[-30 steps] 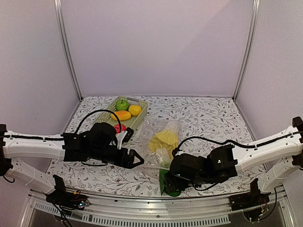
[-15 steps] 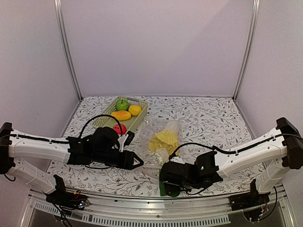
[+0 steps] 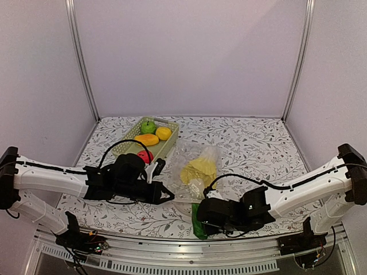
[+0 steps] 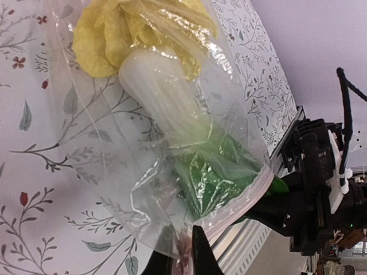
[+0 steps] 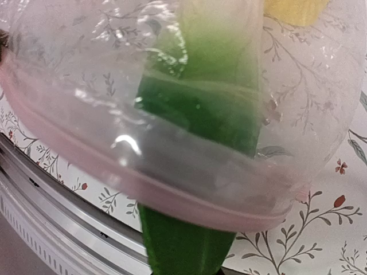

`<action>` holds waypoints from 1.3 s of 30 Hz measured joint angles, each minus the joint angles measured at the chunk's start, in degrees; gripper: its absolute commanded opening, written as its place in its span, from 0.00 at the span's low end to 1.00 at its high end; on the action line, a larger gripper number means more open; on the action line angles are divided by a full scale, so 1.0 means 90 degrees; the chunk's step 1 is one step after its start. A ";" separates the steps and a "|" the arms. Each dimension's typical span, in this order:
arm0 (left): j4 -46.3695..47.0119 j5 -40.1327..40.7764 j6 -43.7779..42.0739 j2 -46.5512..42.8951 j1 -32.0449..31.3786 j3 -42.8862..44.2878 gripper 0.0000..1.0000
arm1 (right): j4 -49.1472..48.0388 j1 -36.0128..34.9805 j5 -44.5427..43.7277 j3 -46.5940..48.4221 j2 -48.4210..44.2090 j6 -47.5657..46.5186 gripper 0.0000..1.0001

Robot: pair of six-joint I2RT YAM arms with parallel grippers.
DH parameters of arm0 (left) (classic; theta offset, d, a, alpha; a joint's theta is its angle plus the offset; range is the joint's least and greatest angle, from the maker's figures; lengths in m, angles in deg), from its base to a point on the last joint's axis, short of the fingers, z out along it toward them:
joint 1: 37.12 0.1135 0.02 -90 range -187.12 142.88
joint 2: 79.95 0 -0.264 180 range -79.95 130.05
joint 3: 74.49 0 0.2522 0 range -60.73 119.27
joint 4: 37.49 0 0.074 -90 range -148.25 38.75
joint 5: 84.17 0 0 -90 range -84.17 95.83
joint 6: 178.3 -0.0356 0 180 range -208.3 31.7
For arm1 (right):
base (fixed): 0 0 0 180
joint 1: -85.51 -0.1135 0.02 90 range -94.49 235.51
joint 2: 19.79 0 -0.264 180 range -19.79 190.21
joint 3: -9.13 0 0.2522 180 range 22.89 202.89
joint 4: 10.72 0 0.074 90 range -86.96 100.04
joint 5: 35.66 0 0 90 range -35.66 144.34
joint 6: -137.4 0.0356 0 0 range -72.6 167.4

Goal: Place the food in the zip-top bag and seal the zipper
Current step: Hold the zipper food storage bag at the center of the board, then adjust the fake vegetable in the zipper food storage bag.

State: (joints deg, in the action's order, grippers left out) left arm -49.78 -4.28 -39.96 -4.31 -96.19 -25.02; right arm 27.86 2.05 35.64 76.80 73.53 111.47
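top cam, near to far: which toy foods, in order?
Dark green vegetable → yellow-white leafy cabbage in the clear plastic bag → red toy fruit → orange-yellow oval fruit → green apple; the last three sit in the pale green lattice basket.

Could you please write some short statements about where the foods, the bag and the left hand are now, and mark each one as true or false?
1. The cabbage lies inside the clear bag. True.
2. The green apple is in the bag. False: it sits in the pale green basket.
3. The left hand is shut on the bag's edge. True.
4. The dark green vegetable is wholly inside the bag. False: its end sticks out past the pink zip strip.
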 measured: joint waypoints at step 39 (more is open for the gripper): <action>0.1389 -0.1855 0.0308 -0.0376 0.0272 -0.0449 0.00 | -0.0634 0.1083 0.0690 0.0413 -0.0580 -0.2968 0.00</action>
State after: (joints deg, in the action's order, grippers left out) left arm -37.28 -20.98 -37.18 -7.70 -93.74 -29.07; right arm 22.15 11.79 41.85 80.52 68.30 84.76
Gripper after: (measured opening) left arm 0.050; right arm 0.041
